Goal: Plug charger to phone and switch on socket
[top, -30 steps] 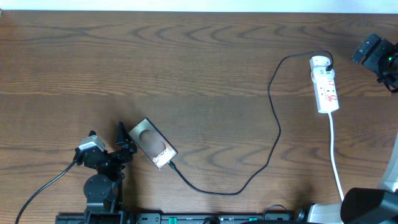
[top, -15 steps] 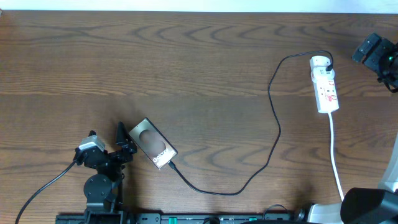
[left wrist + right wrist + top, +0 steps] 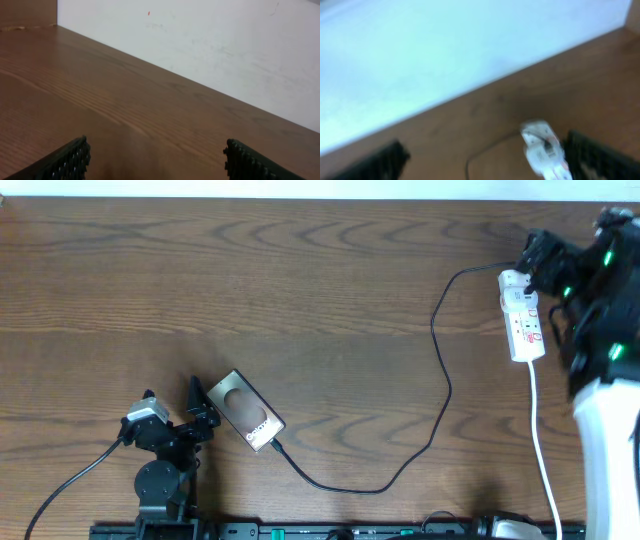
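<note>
The phone (image 3: 247,412) lies flat and askew at the front left of the table, screen up. The charger cable (image 3: 443,395) runs from the phone's lower right end in a loop across the table up to the rounded far end of the socket (image 3: 525,320). Its plug tip (image 3: 275,446) lies right at the phone's edge. My left gripper (image 3: 203,408) is open just left of the phone; its wrist view (image 3: 157,165) shows only bare table and the white wall. My right gripper (image 3: 540,265) is open above the socket's far end, and the socket shows blurred in its wrist view (image 3: 542,145).
The socket's white cord (image 3: 540,440) runs toward the front right edge. The right arm's white body (image 3: 605,430) stands at the right edge. The left arm's base (image 3: 160,480) and a black rail (image 3: 300,530) sit along the front edge. A white wall (image 3: 225,40) lies behind the table.
My right gripper has swung left from the table's right edge to above the socket's far end. The left arm, phone and cable have not moved.
</note>
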Available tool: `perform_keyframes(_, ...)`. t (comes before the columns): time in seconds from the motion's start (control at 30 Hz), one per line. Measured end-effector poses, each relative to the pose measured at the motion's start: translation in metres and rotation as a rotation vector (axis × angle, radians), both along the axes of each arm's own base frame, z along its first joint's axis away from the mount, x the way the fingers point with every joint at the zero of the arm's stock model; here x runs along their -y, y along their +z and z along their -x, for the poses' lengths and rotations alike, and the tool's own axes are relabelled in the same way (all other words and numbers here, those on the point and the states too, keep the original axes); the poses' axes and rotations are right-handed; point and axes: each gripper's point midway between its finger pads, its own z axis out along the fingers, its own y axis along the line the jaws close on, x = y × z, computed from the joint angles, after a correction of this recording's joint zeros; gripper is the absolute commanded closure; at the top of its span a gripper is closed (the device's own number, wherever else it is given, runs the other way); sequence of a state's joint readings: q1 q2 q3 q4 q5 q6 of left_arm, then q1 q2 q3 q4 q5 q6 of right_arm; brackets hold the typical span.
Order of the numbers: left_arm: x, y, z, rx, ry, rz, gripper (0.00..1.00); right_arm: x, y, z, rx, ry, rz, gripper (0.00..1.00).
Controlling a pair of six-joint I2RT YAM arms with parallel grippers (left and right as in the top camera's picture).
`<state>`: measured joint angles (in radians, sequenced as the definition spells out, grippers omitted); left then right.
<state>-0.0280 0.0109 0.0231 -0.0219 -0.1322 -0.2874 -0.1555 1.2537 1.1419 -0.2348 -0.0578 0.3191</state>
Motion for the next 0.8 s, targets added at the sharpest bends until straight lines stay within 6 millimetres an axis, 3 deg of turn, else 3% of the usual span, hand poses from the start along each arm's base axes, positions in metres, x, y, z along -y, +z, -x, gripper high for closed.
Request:
perform_keyframes(0.17,0.000,0.000,0.000,0.000,0.000,0.000,0.15,-0.020,0.012,0.039,0.218,0.035,0.031,0.01)
perform_keyframes(0.37,0.000,0.000,0.000,0.000,0.000,0.000,0.15,-0.026,-0.008,0.097,0.386,0.033,0.054,0.01)
perform_keyframes(0.57,0.000,0.000,0.000,0.000,0.000,0.000,0.15,-0.031,-0.050,0.137,0.459,0.033,0.064,0.01)
perform_keyframes(0.7,0.000,0.000,0.000,0.001,0.000,0.000,0.15,-0.033,-0.080,0.153,0.505,0.033,0.070,0.01)
perform_keyframes(0.8,0.000,0.000,0.000,0.001,0.000,0.000,0.15,-0.033,-0.113,0.157,0.429,0.029,0.060,0.01)
